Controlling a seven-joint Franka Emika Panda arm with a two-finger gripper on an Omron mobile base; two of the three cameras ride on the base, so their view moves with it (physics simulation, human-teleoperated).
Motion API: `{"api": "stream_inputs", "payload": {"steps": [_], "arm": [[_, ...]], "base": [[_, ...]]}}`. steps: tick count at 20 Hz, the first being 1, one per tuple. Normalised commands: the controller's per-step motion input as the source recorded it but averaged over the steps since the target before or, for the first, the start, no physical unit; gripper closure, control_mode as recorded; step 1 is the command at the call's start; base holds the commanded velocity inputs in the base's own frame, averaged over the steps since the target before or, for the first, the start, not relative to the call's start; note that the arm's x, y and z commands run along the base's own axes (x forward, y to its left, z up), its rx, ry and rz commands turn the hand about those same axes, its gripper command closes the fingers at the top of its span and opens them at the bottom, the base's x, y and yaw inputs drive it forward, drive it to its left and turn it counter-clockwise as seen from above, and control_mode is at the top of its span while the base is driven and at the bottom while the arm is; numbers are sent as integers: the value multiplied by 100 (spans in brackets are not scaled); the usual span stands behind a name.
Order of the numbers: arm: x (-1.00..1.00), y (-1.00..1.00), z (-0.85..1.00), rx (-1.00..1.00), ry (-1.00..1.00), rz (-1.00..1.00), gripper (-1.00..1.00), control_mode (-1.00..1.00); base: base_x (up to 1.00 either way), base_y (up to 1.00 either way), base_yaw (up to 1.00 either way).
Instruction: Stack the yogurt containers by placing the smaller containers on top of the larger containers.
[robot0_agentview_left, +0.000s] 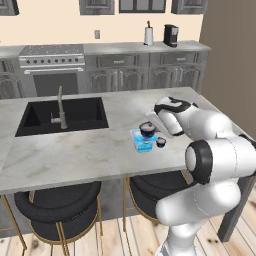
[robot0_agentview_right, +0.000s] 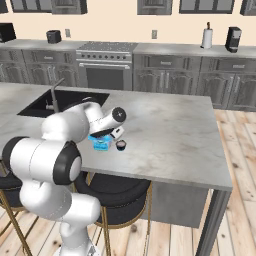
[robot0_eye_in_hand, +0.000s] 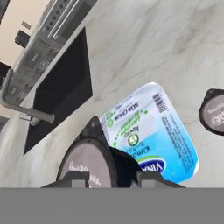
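yogurt containers counted: three. two are round dark cups with pale tops, the larger cup (robot0_agentview_left: 147, 129) over the tub and the tiny cup (robot0_agentview_left: 161, 142) at about 4 o'clock of it. one is a flat light-blue tub (robot0_agentview_left: 142, 141). bar stools below the counter: two, one stool (robot0_agentview_left: 57, 207) and a second stool (robot0_agentview_left: 150, 187).

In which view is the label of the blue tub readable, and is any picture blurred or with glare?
Hand view: the blue tub is near, with large but soft-edged label print; no glare. Left base view: the tub is small, its label unreadable, the light even. Right base view: likewise, and the arm partly hides the tub.
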Motion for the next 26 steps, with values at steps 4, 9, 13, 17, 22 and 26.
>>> {"api": "stream_inputs", "payload": {"steps": [4, 9, 13, 17, 22, 26], "arm": [[8, 0, -6, 0, 0, 0, 100, -100], [8, 0, -5, 0, 0, 0, 100, -100], [9, 0, -9, 0, 0, 0, 100, -100], [10, 1, -15, 0, 0, 0, 100, -100], [8, 0, -16, 0, 0, 0, 100, -100], [9, 0, -15, 0, 0, 0, 100, -100]], "base": [[0, 0, 0], [0, 0, 0], [0, 0, 0], [0, 0, 0], [0, 0, 0], [0, 0, 0]]}}
